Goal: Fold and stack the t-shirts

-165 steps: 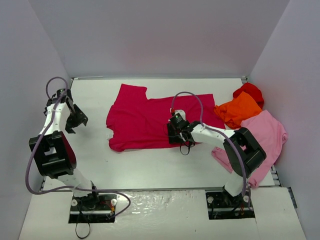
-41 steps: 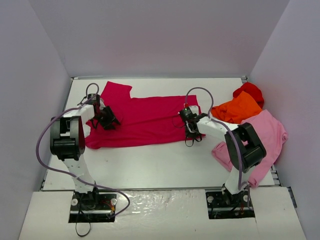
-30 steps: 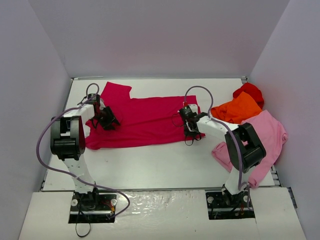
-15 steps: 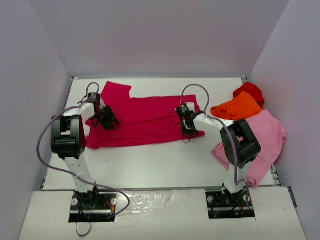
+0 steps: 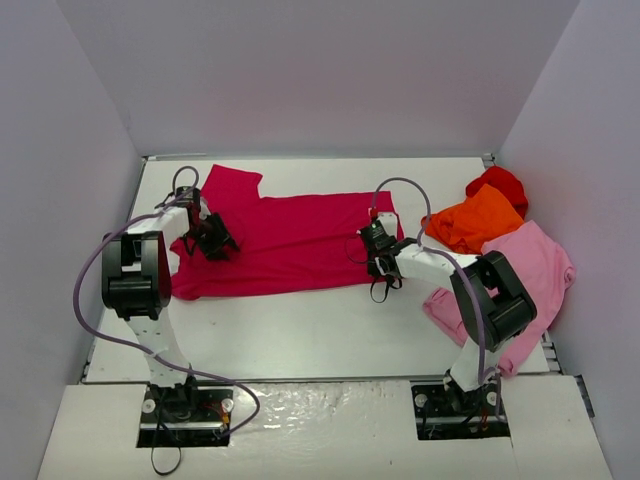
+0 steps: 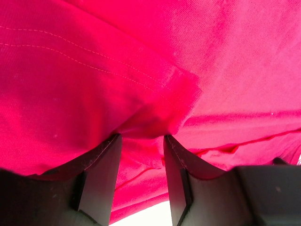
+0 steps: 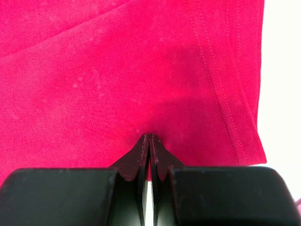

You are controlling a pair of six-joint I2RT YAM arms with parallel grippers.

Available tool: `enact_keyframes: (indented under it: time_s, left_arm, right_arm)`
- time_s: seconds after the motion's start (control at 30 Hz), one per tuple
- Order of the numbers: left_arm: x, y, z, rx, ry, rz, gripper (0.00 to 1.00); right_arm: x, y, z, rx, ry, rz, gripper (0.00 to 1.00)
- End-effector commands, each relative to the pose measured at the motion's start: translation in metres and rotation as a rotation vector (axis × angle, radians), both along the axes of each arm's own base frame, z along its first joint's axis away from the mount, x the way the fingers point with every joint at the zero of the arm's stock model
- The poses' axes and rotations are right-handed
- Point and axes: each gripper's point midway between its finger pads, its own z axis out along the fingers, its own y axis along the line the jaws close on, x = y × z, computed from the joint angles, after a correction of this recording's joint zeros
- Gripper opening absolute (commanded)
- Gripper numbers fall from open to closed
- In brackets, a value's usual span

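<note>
Long axis left-right — crimson t-shirt [image 5: 290,245], hem rightward.

Bright, even overhead light; soft shadows, blurry wrist close-ups.

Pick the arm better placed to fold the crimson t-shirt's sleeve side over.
Probably left: the left end effector is by the sleeves, crimson t-shirt bunched between its fingers; the right end effector is shut on the opposite hem.

A: Where's the spread t-shirt [image 5: 290,245]?
B: Far half of the table [image 5: 300,320], lying left to right. Its left end has the left gripper [image 5: 213,243] on it, its right end the right gripper [image 5: 378,250].
A: Others?
B: Right edge, touching in a row: far t-shirt [image 5: 497,183], middle t-shirt [image 5: 478,217], near t-shirt [image 5: 525,270].
</note>
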Motion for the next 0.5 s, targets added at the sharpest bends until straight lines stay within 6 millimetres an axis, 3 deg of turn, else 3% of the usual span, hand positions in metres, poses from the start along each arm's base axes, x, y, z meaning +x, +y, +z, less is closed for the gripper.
enact_keyframes:
  time_s: [0.0,0.2,0.27,0.3,0.4,0.47]
  left_arm:
    - [-0.003,0.022,0.000,0.104,0.006,0.009,0.39]
    - [-0.004,0.024,0.006,0.122,-0.028,0.026,0.39]
    - [0.009,0.023,0.035,0.114,-0.162,0.044,0.39]
    - [0.009,0.022,0.043,0.110,-0.202,0.055,0.42]
    - [0.021,0.020,0.096,0.097,-0.374,0.056,0.45]
    - [0.022,0.021,0.121,0.106,-0.425,0.050,0.47]
  right_arm:
    - [-0.082,-0.049,-0.042,-0.171,0.289,-0.028,0.00]
    - [-0.084,-0.052,-0.041,-0.178,0.295,-0.053,0.00]
    - [-0.084,-0.051,-0.042,-0.178,0.297,-0.055,0.00]
    - [-0.085,-0.052,-0.043,-0.178,0.302,-0.056,0.00]
    - [-0.086,-0.052,-0.045,-0.181,0.311,-0.055,0.00]
    - [-0.086,-0.051,-0.046,-0.180,0.314,-0.050,0.00]
